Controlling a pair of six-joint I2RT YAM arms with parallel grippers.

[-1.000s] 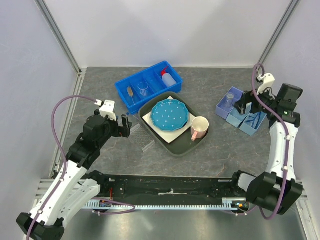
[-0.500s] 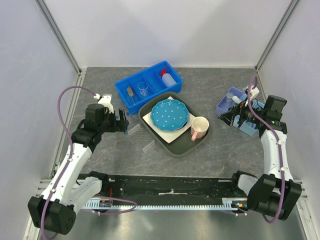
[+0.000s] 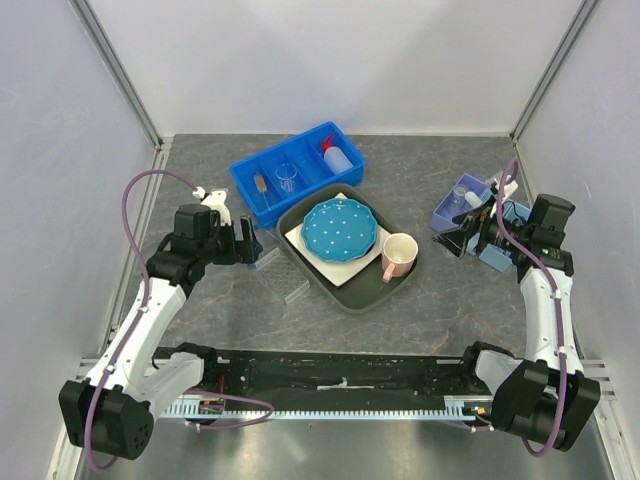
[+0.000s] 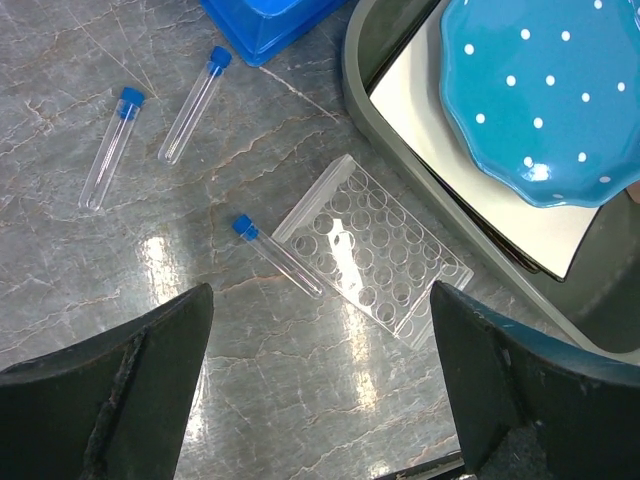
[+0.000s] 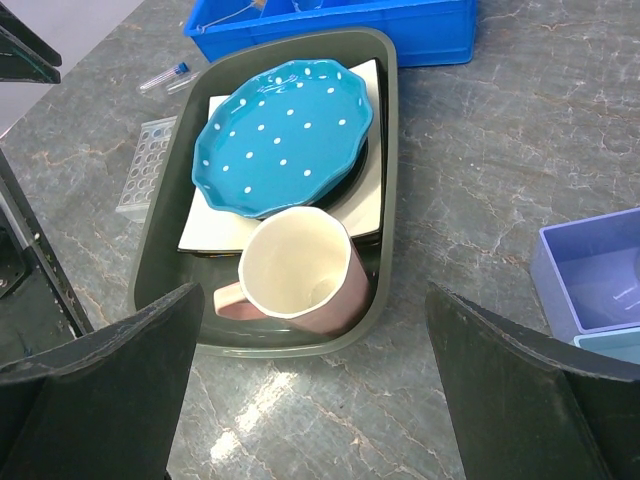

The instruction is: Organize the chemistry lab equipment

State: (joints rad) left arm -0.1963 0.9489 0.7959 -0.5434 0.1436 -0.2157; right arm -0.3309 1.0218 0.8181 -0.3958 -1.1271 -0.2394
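Note:
Three blue-capped vials lie loose on the table: one [image 4: 112, 148] at the left, one [image 4: 195, 105] beside it, and one [image 4: 278, 257] touching a flat clear rack [image 4: 370, 249]. My left gripper [image 4: 320, 400] hovers open above them, nothing between its fingers [image 4: 120, 390]. In the top view it [image 3: 248, 243] sits just left of the rack [image 3: 283, 275]. A blue bin [image 3: 297, 172] holds a small brush [image 3: 262, 186], a clear beaker [image 3: 287, 178] and the white squeeze bottle [image 3: 338, 156]. My right gripper [image 3: 455, 240] is open and empty, facing the pink mug [image 5: 300, 270].
A grey tray [image 3: 300, 262] in the middle carries a blue white-dotted plate [image 3: 339, 228] and the mug [image 3: 399, 255]. Small purple and light-blue bins [image 3: 480, 215] stand at the right, one holding a white-capped bottle [image 3: 460, 197]. A purple bin [image 5: 595, 270] lies close to my right gripper.
My right arm has dropped and swung left, away from the small bins and toward the tray. My left arm has shifted its pose while its gripper stays near the rack.

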